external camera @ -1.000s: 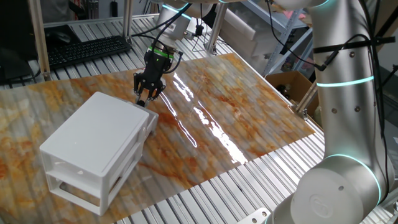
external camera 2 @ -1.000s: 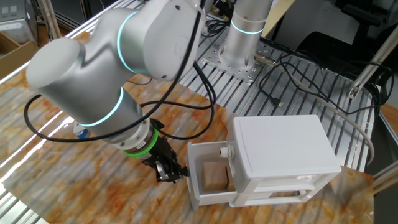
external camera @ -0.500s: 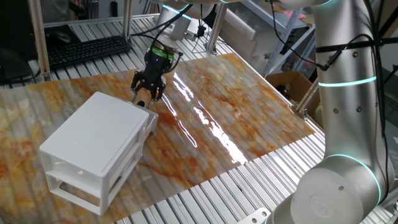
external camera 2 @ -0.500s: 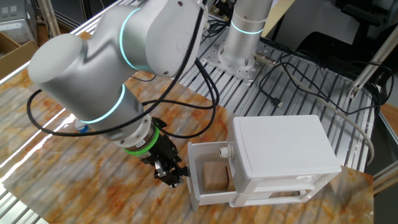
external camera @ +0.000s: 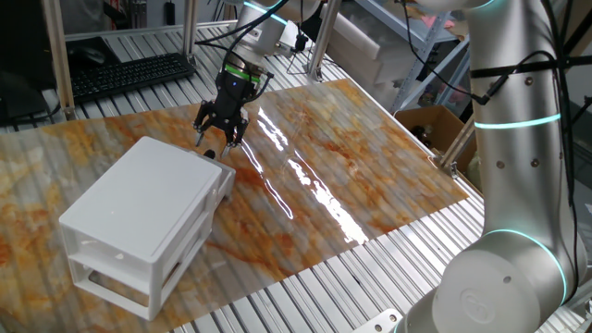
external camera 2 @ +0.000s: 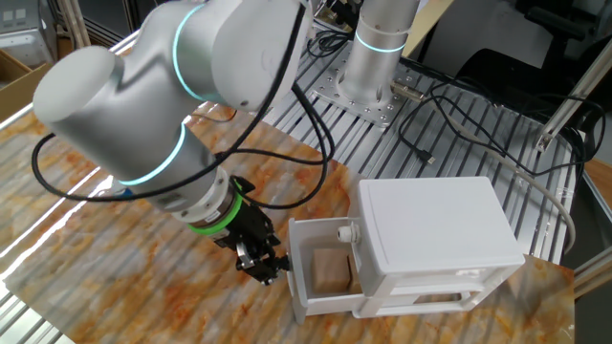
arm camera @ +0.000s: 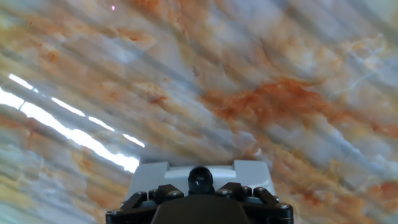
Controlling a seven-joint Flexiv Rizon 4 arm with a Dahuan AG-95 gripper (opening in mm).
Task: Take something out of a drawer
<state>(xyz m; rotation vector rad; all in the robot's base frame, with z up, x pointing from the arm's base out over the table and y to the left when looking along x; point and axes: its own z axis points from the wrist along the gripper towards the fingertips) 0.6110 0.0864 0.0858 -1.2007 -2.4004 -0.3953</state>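
Note:
The white two-tier cabinet [external camera: 139,217] [external camera 2: 435,229] stands on the marbled mat. Its lower drawer [external camera 2: 298,272] is pulled out toward the arm, and a small tan wooden block [external camera 2: 330,270] lies inside it. My gripper [external camera: 215,141] [external camera 2: 265,269] hangs just outside the drawer's front wall, fingers spread apart and holding nothing. From the side behind the cabinet, most of the drawer and all of the block are hidden. In the hand view the mat, the gripper's black base and a white piece of the drawer front [arm camera: 155,174] show; the fingertips are out of frame.
The orange and grey marbled mat [external camera: 351,176] covers the slatted aluminium table. A black keyboard [external camera: 120,74] lies at the back, a cardboard box [external camera: 430,125] sits off the right edge, and black cables [external camera 2: 459,105] run behind the cabinet near the arm's base [external camera 2: 378,48].
The gripper's fingers have spread from shut to open. The hand has risen slightly. The drawer and block have stayed put.

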